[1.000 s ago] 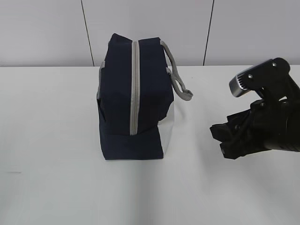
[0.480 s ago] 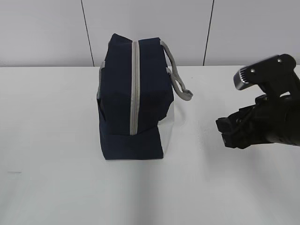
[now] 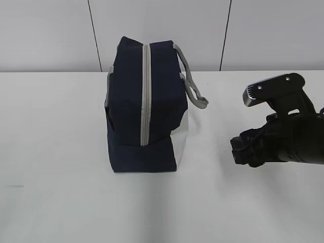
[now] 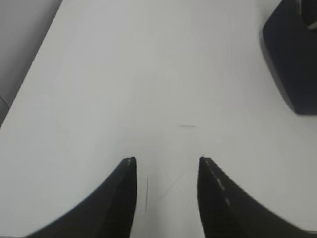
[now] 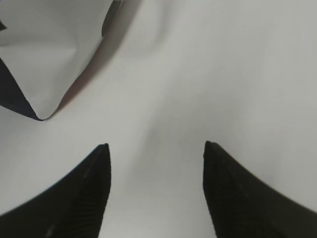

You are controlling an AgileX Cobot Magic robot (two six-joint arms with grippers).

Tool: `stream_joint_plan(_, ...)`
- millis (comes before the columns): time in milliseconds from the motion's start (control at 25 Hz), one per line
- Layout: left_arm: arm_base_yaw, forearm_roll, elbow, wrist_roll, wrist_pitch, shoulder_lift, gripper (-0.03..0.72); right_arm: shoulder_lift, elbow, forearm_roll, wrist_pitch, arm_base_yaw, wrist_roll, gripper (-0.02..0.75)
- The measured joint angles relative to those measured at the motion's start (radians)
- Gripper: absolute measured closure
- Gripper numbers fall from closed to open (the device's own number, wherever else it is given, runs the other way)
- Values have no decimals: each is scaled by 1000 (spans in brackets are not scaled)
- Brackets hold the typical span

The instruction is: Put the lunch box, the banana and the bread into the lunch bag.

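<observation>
Ext. view: boxy navy-blue fabric lunch bag (image 3: 144,106) w/ grey zipper (image 3: 145,96) running up its near face and over the top, zipper closed along the visible length. Stands upright on white bench (image 3: 55,152), left of centre. Grey strap handles (image 3: 191,83) hang off its right side; pale grey lower corner (image 3: 180,139) at right. Black right arm w/ silver-grey wrist camera (image 3: 268,90) at far right, low over bench, well apart from bag. Right pincer (image 3: 242,149) points toward bag; opening not readable here.

L wrist view: left pincer (image 4: 166,171), two black fingers (image 4: 121,198) spread apart, nothing between, over bare bench. Dark-blue bag corner at upper right edge, well apart.

R wrist view: right pincer, fingers (image 5: 86,191) spread wide, empty, over bench. Pale grey bag corner w/ dark-blue edging at upper left, near but not touching.
</observation>
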Motion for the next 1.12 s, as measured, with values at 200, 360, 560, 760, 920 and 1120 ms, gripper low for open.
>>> stream_joint_plan(200,84,0,0,0,0,-52,399,0,-4,2,0,0,0,277)
stream_joint_plan(360,89,0,0,0,1,-62,399,2,-5,4,-2,2,0,277)
stream_joint_plan(560,21,0,0,0,1,-62,399,2,-6,4,-10,2,0,276)
stream_joint_plan(760,-67,0,0,0,1,-62,399,2,-6,4,-12,2,0,277)
stream_joint_plan(920,-86,0,0,0,1,-62,399,2,-6,4,-13,2,15,277)
stream_joint_plan(1120,-86,0,0,0,1,-62,399,2,-6,4,-14,2,40,277)
